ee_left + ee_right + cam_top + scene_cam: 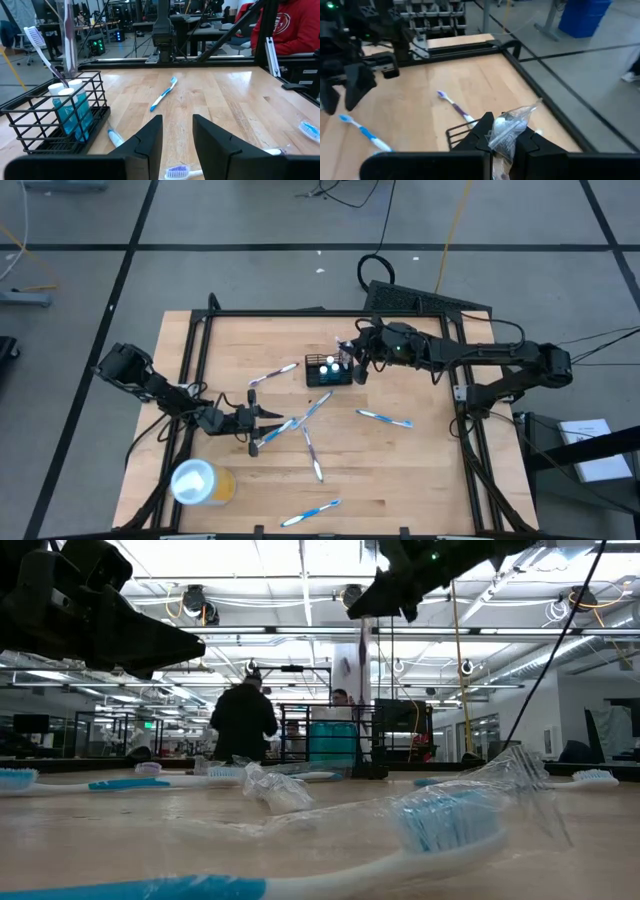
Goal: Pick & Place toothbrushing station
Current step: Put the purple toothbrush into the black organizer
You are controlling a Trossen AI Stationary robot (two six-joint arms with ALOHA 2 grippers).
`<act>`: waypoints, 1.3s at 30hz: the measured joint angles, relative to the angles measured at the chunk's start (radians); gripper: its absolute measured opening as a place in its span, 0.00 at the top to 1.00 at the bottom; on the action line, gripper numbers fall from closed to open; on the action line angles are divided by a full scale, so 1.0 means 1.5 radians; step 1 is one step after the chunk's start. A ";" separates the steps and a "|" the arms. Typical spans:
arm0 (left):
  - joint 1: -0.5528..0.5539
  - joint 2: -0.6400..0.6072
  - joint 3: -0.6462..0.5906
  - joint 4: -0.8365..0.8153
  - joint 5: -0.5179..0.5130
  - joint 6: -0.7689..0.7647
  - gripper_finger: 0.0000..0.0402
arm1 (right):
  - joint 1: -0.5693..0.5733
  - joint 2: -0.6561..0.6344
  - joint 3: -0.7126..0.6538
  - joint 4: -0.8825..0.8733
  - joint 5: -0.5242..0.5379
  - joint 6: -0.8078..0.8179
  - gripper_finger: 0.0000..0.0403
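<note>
Toothbrushes (385,419) litter your table around the wire-mesh holder (328,370) at centre-back; your right gripper (352,363), beside it, pinches a clear wrapper (511,126); left gripper (262,423) hangs part-spread over one toothbrush

You're looking at a pale, matt wooden desk (420,470), a black wire-mesh metal toothbrushing station (55,117), glossy plastic toothbrushes (164,93), and crinkled clear plastic wrap (512,125) in the right end effector (502,137).
</note>
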 joint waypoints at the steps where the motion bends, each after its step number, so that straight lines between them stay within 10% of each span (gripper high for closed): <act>1: 0.000 0.000 0.000 0.000 0.000 0.000 0.72 | -0.005 0.000 -0.007 0.005 -0.011 0.004 0.97; 39: 0.004 0.000 0.000 0.000 -0.001 -0.002 0.72 | -0.086 0.119 -0.057 0.117 -0.120 0.052 0.97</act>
